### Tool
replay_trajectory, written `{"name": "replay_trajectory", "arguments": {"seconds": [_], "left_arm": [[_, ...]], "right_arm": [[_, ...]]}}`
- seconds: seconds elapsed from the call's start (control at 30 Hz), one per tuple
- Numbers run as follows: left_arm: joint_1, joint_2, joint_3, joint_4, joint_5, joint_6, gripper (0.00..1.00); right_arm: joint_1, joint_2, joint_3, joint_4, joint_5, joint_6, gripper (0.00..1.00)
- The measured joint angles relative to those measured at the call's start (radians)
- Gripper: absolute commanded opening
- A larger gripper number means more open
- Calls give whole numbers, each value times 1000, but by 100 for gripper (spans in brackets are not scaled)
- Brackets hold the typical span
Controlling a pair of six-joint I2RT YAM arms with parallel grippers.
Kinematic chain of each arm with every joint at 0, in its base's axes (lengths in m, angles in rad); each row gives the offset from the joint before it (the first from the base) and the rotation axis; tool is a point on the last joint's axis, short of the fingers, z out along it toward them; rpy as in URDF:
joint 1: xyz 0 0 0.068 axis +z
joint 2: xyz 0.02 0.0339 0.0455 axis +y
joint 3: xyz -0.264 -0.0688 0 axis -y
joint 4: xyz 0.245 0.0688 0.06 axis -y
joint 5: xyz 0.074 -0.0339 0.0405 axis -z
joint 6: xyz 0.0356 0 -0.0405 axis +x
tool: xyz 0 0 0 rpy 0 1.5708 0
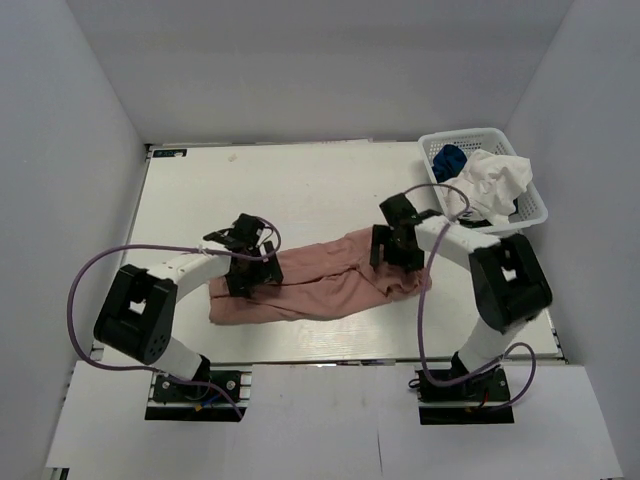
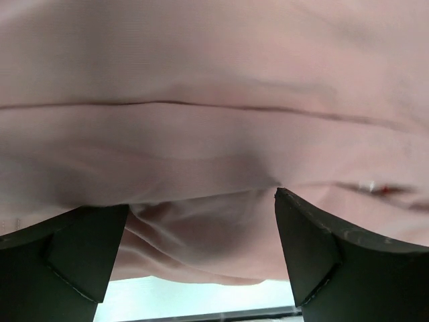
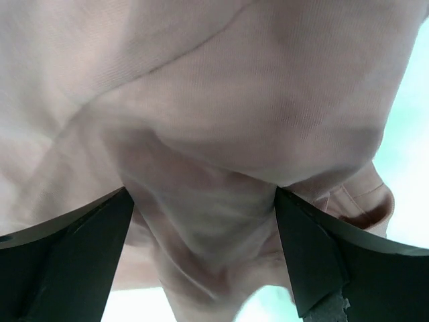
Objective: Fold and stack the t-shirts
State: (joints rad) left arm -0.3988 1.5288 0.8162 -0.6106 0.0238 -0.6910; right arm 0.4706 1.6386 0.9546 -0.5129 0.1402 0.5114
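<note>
White plastic mesh basket (image 1: 470, 133): lattice walls, holds crumpled royal-blue t-shirt (image 1: 449, 160) beside white t-shirt (image 1: 495, 180), heaped above rim. Dusty-pink t-shirt (image 1: 320, 285): outside basket, lower left of it, on table (image 1: 300, 180); soft, wrinkled, bunched into long strip. Left gripper (image 2: 201, 201), right gripper (image 3: 204, 194): jaws apart, pink folds between.

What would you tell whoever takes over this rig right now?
Left gripper: open, over the left end of the pink t-shirt, cloth between its fingers.
Right gripper: open, over its right end.
Pink t-shirt lies rumpled on the table; blue t-shirt and white t-shirt are in the basket.
Done: nothing folded or stacked.
Left: fold all three, stack them.
</note>
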Motion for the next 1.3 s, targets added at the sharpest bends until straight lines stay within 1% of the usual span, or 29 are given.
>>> {"name": "replay_trajectory", "arguments": {"seconds": [0.13, 0.2, 0.3, 0.43, 0.5, 0.53, 0.63, 0.77, 0.87, 0.97, 1.07, 1.13, 1.23, 1.27, 1.3], "left_arm": [[-109, 0, 1, 19, 18, -79, 100], [-177, 35, 47, 3, 47, -108, 100], [-274, 125, 141, -30, 151, -157, 100], [-386, 235, 245, -45, 280, -229, 100], [-438, 289, 308, -80, 301, -248, 100], [-463, 317, 346, -103, 303, -254, 100], [-522, 363, 409, -125, 306, -261, 100], [-574, 373, 437, -137, 297, -255, 100], [-594, 367, 477, -144, 267, -230, 100], [-602, 318, 522, -153, 214, -188, 100], [-597, 198, 539, -184, 137, -158, 100], [-590, 76, 517, -212, 69, -158, 100], [-574, -139, 430, -274, -35, -197, 100], [-569, -211, 396, -305, -65, -218, 100], [-561, -280, 356, -338, -97, -243, 100]], "right_arm": [[-14, 207, 247, 8, 15, -51, 90], [-22, 325, 404, 28, 8, -87, 90], [-34, 513, 677, 48, -26, -132, 90], [-51, 746, 1038, 66, -131, -184, 90], [-56, 831, 1167, 77, -206, -197, 90], [-58, 859, 1206, 89, -243, -198, 90], [-58, 901, 1250, 148, -335, -193, 90], [-57, 918, 1262, 192, -418, -174, 90], [-56, 928, 1291, 178, -438, -175, 90], [-56, 919, 1301, 160, -418, -187, 90], [-53, 877, 1300, 132, -377, -203, 90], [-50, 826, 1297, 105, -351, -217, 90], [-43, 694, 1252, 70, -315, -233, 90], [-40, 644, 1223, 60, -305, -232, 90], [-34, 571, 1157, 68, -296, -232, 90]]}}
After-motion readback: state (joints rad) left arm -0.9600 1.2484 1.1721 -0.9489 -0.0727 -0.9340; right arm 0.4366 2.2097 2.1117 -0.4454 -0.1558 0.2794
